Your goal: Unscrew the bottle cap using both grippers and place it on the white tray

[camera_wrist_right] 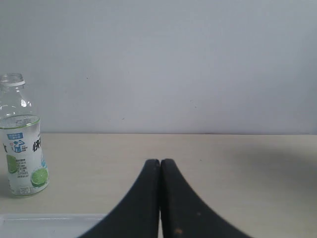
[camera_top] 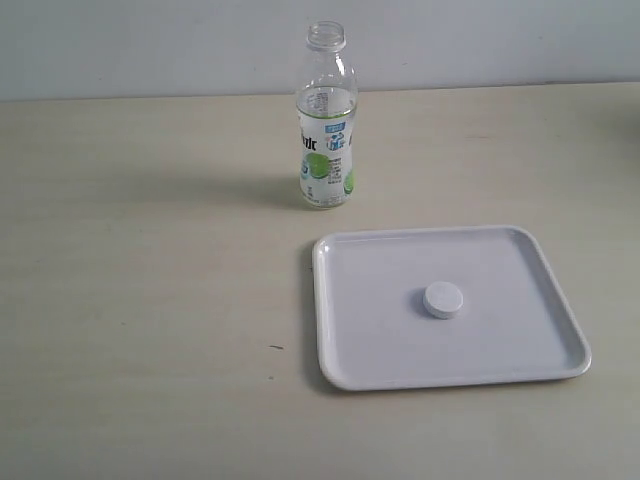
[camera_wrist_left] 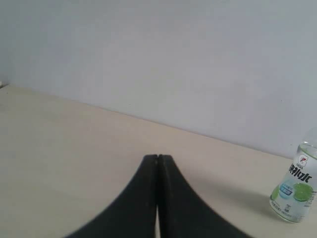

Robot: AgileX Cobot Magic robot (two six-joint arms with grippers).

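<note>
The clear plastic drink bottle carries a white label with blue marks and green limes. The small round plastic cap and the glossy rectangular tray are white. The tabletop is pale beige, the wall at twelve o'clock light grey. The left gripper and right gripper are black.

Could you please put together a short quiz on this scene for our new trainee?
1. True or false: the bottle cap lies on the white tray.
2. The bottle is: A) lying on its side; B) upright with its neck open, off the tray; C) standing on the tray.
3. Fill in: the left gripper and the right gripper are both ____ (open or shut).
Key: 1 true; 2 B; 3 shut.
</note>
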